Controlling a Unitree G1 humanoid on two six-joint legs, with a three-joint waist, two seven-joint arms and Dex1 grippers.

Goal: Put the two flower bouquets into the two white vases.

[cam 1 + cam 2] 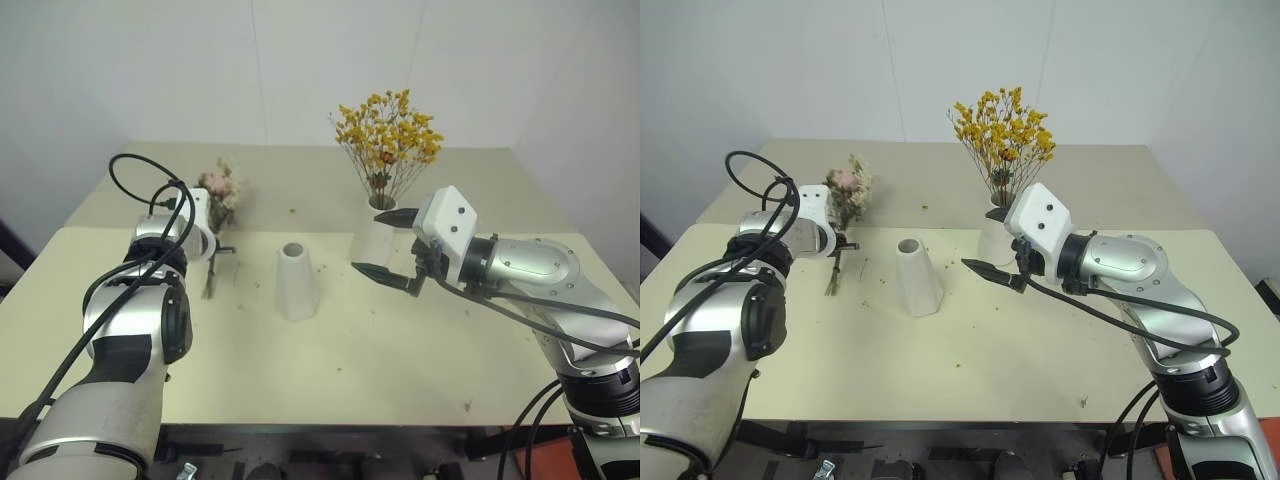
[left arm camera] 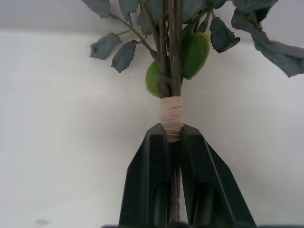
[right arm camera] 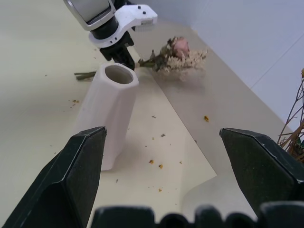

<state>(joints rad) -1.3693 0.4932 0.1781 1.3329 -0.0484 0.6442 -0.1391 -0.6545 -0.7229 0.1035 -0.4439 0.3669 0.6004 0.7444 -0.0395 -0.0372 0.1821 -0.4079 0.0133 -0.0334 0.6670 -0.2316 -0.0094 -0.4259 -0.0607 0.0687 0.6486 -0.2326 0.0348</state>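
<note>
The pink and cream bouquet point(image 1: 220, 190) lies on the table at the left, flower heads toward the far side. My left gripper point(image 2: 173, 130) is shut on its stems just below the tape wrap point(image 2: 171, 111); the stem ends point(image 1: 210, 285) stick out toward me. The cone-shaped white vase point(image 1: 296, 282) stands empty in the middle. The yellow-orange bouquet point(image 1: 390, 140) stands in the cylinder vase point(image 1: 372, 245) behind and to the right. My right gripper point(image 1: 365, 240) hangs open in front of that cylinder vase, holding nothing, pointing toward the cone vase point(image 3: 111, 109).
The table point(image 1: 400, 350) has a cream mat on its near part and a tan strip behind. Small crumbs of dried petals point(image 3: 156, 164) are scattered around the vases. A white wall closes the far side.
</note>
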